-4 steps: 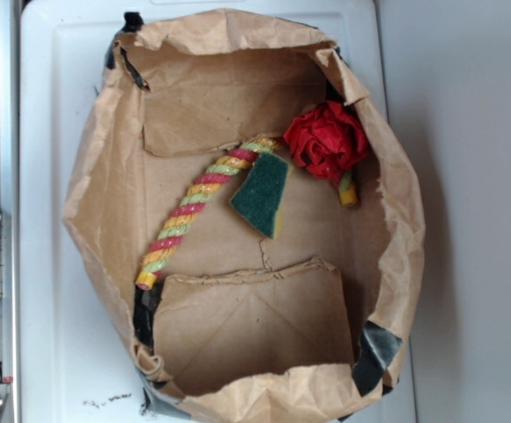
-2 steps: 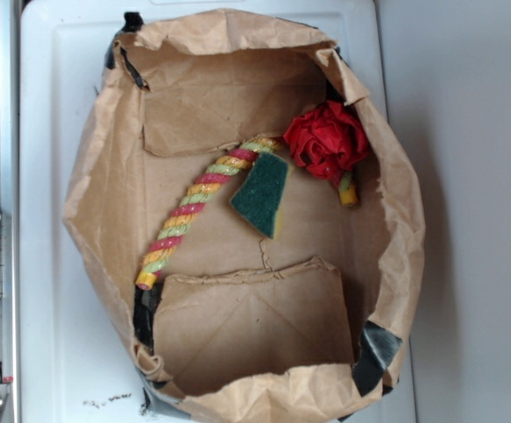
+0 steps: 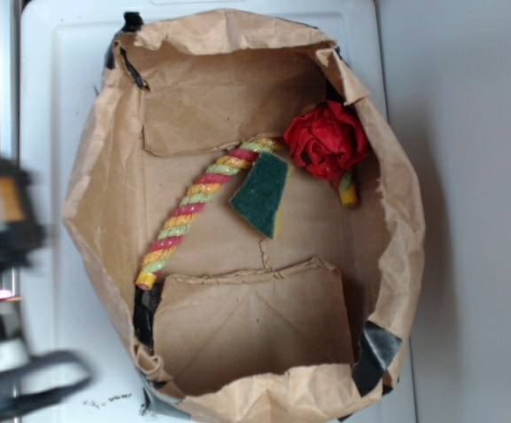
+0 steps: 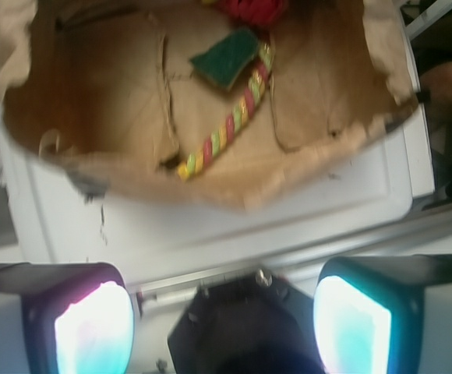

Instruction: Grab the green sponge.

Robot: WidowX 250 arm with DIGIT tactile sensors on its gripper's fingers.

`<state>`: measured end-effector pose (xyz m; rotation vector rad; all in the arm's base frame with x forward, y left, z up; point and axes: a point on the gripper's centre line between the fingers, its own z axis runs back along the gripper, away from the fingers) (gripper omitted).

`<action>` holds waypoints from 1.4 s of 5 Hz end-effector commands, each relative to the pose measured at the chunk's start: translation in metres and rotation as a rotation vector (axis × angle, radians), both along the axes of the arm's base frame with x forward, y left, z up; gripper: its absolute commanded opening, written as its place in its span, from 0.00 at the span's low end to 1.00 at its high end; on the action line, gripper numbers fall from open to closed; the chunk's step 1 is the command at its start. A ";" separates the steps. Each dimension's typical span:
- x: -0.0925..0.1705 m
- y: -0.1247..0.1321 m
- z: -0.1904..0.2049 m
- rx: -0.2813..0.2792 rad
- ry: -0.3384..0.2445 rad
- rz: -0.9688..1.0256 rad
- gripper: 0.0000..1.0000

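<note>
Sponge waits inside the bag while the claw hangs wide outside it

Sponge placement decides the approach. The small flat green sponge with its dark scouring face over a yellow foam layer point(image 3: 262, 194) lies on the floor of the crumpled brown paper bag point(image 3: 97, 176), whose mouth is folded open so its contents can be reached from above. The sponge rests just beside the red, yellow and green twisted rope point(image 3: 198, 211), touching or nearly touching it along one edge, and close to the red fabric flower point(image 3: 326, 137) without clearly meeting it. The bag itself sits on a white plastic tray-like tabletop point(image 3: 57, 106).

At the left edge of the exterior view the arm appears only as a dark blur, outside the bag. In the wrist view the claw point(image 4: 222, 323) is released, its two pale fingertips point(image 4: 93, 327) spread well apart with nothing between them, and the sponge shows far up the frame, well apart from it.

Judged from this, the reach has barely begun: the claw must cross the bag's rim and descend onto the sponge, and the rope alongside may get pinched with it.
</note>
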<state>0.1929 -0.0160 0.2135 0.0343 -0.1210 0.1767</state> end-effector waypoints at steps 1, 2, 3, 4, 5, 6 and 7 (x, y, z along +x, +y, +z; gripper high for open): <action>0.056 0.017 -0.016 -0.103 -0.165 0.190 1.00; 0.069 0.024 -0.026 -0.159 -0.190 0.224 1.00; 0.087 0.030 -0.043 -0.193 -0.186 0.287 1.00; 0.100 0.034 -0.060 -0.194 -0.154 0.315 1.00; 0.112 0.040 -0.074 -0.198 -0.144 0.329 1.00; 0.117 0.048 -0.088 -0.184 -0.129 0.340 1.00; 0.117 0.057 -0.095 -0.163 -0.120 0.357 1.00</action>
